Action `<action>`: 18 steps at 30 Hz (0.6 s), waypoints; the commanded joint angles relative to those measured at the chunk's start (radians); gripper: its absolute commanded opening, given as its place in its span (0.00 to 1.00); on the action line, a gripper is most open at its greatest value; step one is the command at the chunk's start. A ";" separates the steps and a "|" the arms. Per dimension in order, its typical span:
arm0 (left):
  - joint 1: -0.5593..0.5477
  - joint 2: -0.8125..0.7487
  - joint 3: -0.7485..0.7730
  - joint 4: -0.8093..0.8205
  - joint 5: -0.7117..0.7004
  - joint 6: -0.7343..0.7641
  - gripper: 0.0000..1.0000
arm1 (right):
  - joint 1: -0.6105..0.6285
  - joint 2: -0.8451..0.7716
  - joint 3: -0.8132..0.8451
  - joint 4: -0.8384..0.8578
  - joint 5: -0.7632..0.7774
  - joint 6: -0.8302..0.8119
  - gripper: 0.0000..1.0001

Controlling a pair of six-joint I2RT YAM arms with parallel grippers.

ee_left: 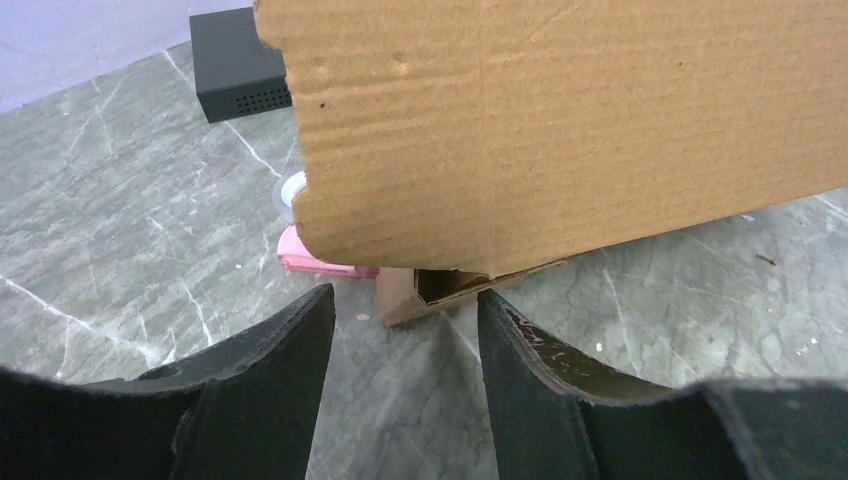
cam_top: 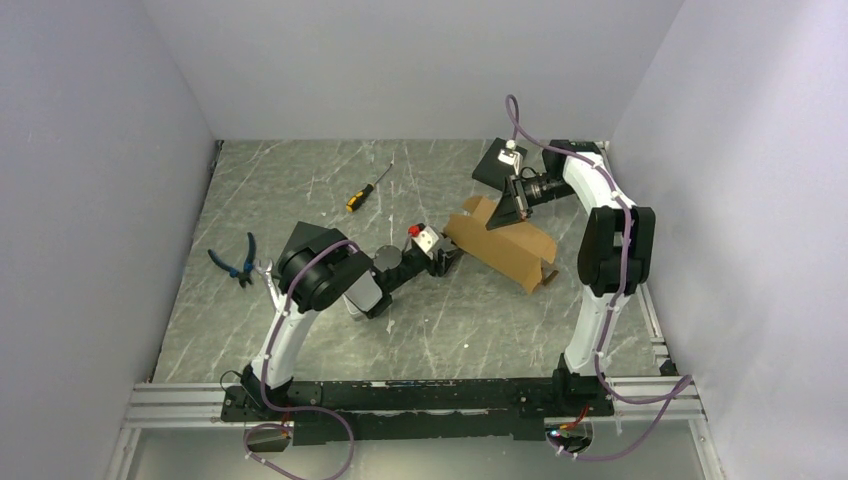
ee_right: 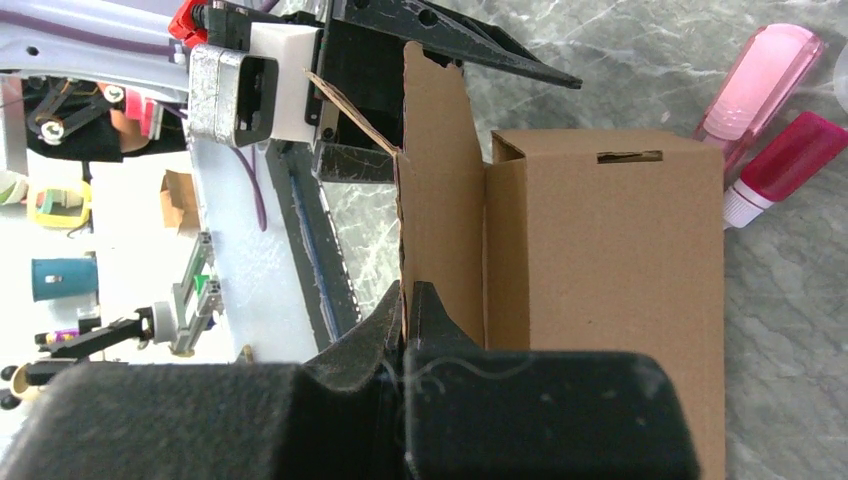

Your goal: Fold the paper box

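Top: tan corrugated paper box [cam_top: 505,248], long rect. carton, lies mid-right on grey marbled surface [cam_top: 300,190]. L wrist: left gripper [ee_left: 405,300], curved black jaws apart, nothing betw. them, just before box's low edge. R wrist: right gripper [ee_right: 408,305] closed, pinching box's upright flat flap

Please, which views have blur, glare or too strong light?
Top external: even light, sharp, soft shadow beside the paper box. Left wrist: cardboard crisp, a sheen on one finger of the left gripper. Right wrist: the right gripper near the lens is soft; the room at left washed out.
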 commanded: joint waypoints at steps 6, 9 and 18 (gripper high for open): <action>0.001 0.036 0.078 0.056 -0.013 -0.050 0.56 | -0.008 0.043 0.084 -0.086 -0.041 -0.069 0.00; -0.002 0.051 0.101 0.051 -0.020 -0.060 0.53 | -0.008 0.049 0.083 -0.089 -0.044 -0.071 0.00; -0.032 0.089 0.167 0.055 -0.051 -0.070 0.41 | -0.008 0.063 0.088 -0.098 -0.053 -0.074 0.00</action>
